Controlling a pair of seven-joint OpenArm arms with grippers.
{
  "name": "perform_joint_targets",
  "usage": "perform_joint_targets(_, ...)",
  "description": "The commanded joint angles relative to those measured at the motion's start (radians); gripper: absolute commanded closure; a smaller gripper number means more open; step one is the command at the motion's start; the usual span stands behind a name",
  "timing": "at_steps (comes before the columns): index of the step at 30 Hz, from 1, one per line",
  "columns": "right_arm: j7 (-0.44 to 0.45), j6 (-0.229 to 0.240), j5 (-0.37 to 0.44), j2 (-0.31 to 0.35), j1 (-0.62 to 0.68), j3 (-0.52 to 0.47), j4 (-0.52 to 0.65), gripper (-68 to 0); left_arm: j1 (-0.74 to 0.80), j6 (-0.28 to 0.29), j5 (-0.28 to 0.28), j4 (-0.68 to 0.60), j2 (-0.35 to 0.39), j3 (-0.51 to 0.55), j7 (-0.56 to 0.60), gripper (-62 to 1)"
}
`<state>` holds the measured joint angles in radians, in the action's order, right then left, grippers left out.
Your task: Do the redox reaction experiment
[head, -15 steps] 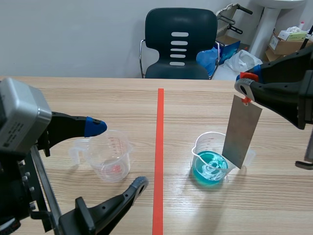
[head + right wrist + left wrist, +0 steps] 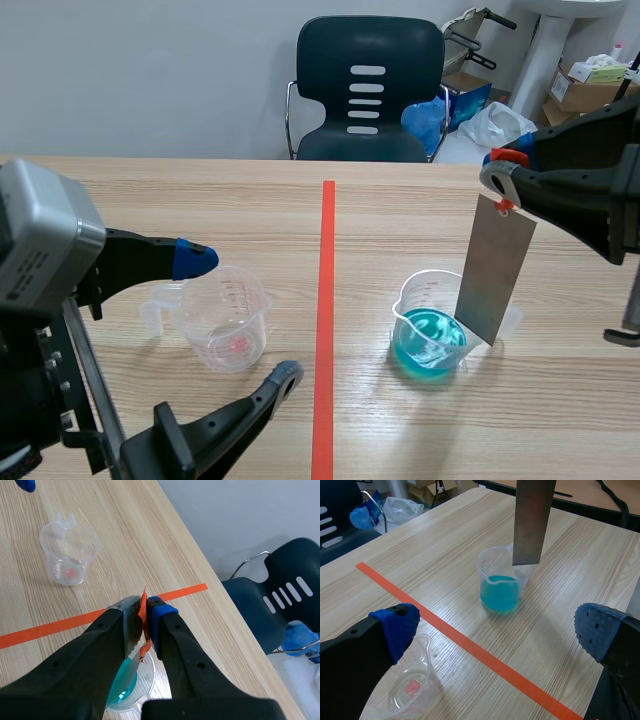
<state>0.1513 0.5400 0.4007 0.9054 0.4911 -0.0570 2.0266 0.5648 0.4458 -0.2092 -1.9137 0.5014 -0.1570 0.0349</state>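
Observation:
A grey metal sheet point(image 2: 494, 268) hangs by an orange tag from my right gripper point(image 2: 503, 178), which is shut on the tag point(image 2: 143, 614). The sheet's lower edge sits over the mouth of a clear beaker of blue liquid point(image 2: 430, 337), right of the red line; I cannot tell whether it touches the rim. In the left wrist view the sheet point(image 2: 532, 520) hangs over the blue beaker point(image 2: 501, 582). An empty clear measuring cup point(image 2: 226, 318) stands left of the line. My left gripper point(image 2: 240, 320) is open around it, one finger behind and one in front.
A dark chair point(image 2: 368, 90) stands beyond the table's far edge, with bags and boxes point(image 2: 585, 85) on the floor at the back right. An orange-red tape line point(image 2: 325, 320) runs down the table's middle.
The swirl in the blue liquid has settled a little. Neither arm nor the sheet has visibly moved.

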Motion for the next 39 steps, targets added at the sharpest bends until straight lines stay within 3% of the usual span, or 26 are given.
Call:
perform_joint_targets(1,0.000,0.000,0.011,0.002,-0.009,-0.012,0.008,-0.7,-0.005,-0.002,-0.010,-0.012,-0.005,-0.002,0.014,-62.3)
perform_joint_targets(39,-0.034,0.000,0.011,0.002,-0.009,-0.012,0.007,-0.7,-0.005,-0.002,-0.010,-0.012,-0.005,-0.002,0.014,-62.3)
